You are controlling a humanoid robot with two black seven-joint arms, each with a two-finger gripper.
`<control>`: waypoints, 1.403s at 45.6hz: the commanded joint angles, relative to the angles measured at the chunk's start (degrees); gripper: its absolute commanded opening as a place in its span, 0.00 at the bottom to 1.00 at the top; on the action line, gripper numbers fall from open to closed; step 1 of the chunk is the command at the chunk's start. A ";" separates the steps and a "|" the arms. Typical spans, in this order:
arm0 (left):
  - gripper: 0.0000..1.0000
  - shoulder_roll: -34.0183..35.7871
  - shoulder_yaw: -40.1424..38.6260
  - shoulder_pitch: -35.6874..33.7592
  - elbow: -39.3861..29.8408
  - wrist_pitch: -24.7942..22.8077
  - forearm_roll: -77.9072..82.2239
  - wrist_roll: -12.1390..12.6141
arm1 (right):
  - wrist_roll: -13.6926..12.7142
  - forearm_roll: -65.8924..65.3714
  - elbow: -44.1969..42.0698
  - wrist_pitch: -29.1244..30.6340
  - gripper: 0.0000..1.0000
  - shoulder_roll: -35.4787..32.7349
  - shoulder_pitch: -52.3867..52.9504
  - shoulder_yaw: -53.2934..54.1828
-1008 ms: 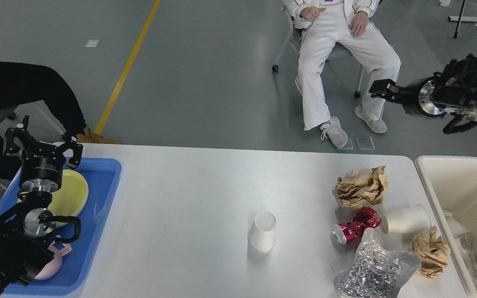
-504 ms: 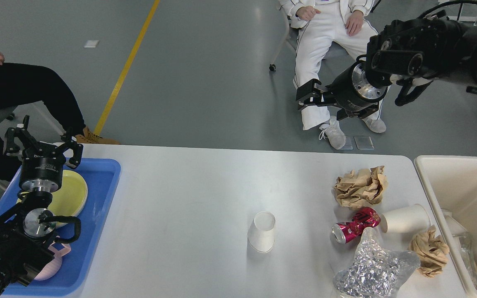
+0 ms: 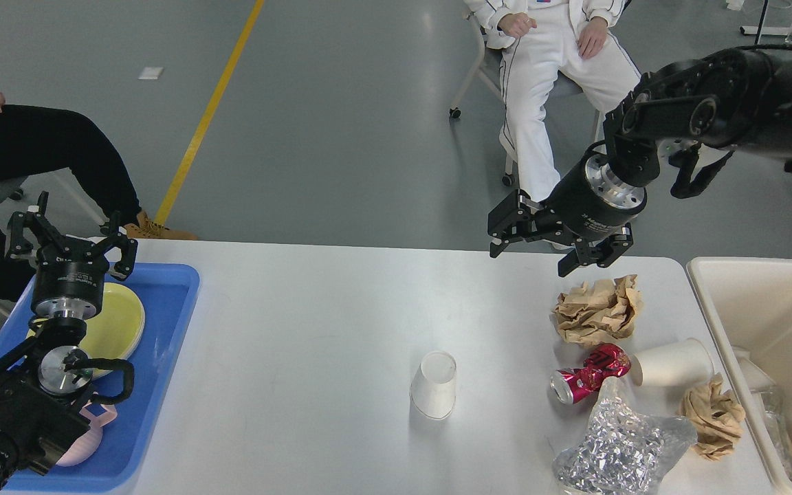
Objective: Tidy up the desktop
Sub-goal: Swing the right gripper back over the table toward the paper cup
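While the right gripper [image 3: 532, 249] hangs spread and empty, the desktop [image 3: 313, 323] holds cups, can, crumpled paper; bin [image 3: 767, 289] nearly bare — tidying barely begun.

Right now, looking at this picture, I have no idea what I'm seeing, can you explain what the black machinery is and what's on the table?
The view comes from a robot's own head, looking down at the desktop. The black parts are its two arms. The left gripper hangs open over a blue tray holding a yellow plate. The right gripper is open and holds nothing, above a crumpled brown paper. Nearby lie a crushed red can, two paper cups, a silvery bag, and a beige bin.
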 commanded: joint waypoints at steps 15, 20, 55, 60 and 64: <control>0.96 -0.01 0.00 0.00 0.00 0.00 -0.01 0.00 | -0.33 0.20 -0.10 -2.37 1.00 1.91 -11.31 8.44; 0.96 -0.01 0.00 0.00 0.00 0.00 0.08 0.00 | -0.33 0.11 -0.19 -6.94 1.00 2.00 -16.75 10.64; 0.96 -0.01 0.00 0.00 0.00 0.00 -0.01 0.00 | -0.59 0.02 -3.26 -25.40 1.00 7.36 -28.98 15.04; 0.96 -0.01 0.00 0.00 0.00 0.00 0.08 0.00 | -0.59 0.11 -3.70 -25.49 1.00 7.62 -29.07 15.74; 0.96 -0.01 0.00 0.00 0.00 0.00 -0.01 0.00 | -0.59 0.11 -5.19 -25.49 1.00 8.06 -29.42 16.53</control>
